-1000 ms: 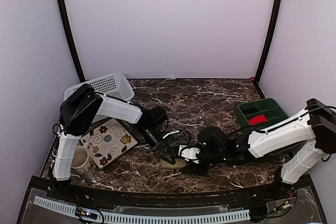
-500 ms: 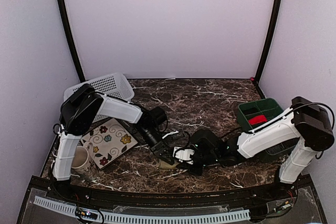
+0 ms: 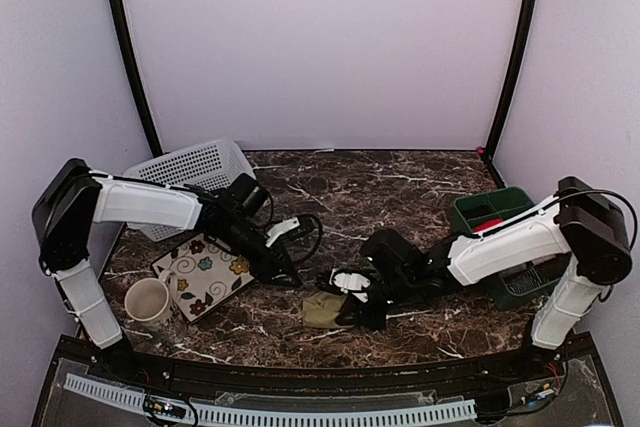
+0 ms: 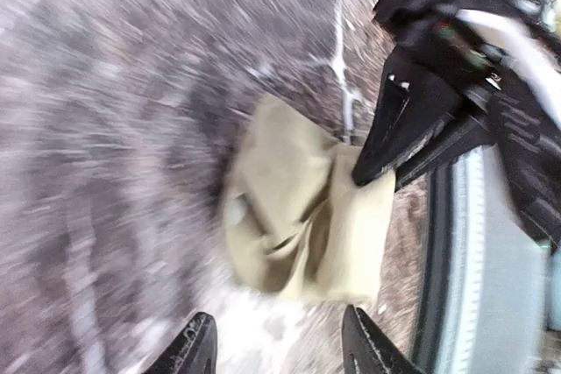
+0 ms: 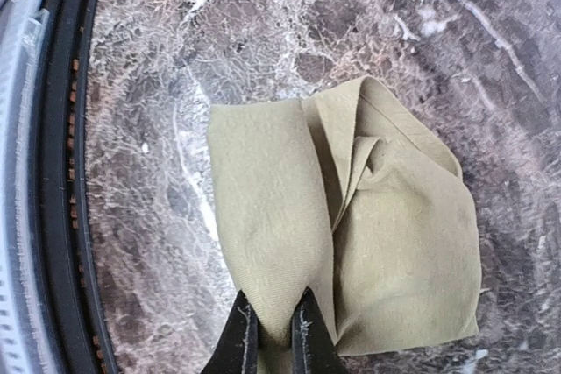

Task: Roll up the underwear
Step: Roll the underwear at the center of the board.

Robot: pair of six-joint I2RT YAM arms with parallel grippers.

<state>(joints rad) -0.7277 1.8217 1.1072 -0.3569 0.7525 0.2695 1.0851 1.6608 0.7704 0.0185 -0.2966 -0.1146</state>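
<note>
The olive-khaki underwear (image 3: 322, 309) lies loosely folded and crumpled on the marble near the table's front edge. My right gripper (image 3: 352, 309) is shut on a fold at its edge; in the right wrist view the cloth (image 5: 351, 234) is pinched between the two black fingers of that gripper (image 5: 273, 326). My left gripper (image 3: 288, 272) hovers up and to the left of the garment, apart from it. In the blurred left wrist view this gripper (image 4: 280, 352) stands open with nothing between its fingers, and the underwear (image 4: 298, 216) lies just ahead.
A floral plate (image 3: 205, 272) and a mug (image 3: 148, 299) sit at the front left, and a white basket (image 3: 195, 167) is behind them. At the right stands a green bin (image 3: 500, 209) holding a red roll (image 3: 490, 228). The table's front rail (image 5: 53, 172) runs close to the garment.
My left gripper opened, let go of the underwear and drew back to the left. My right gripper shut on the cloth's edge.
</note>
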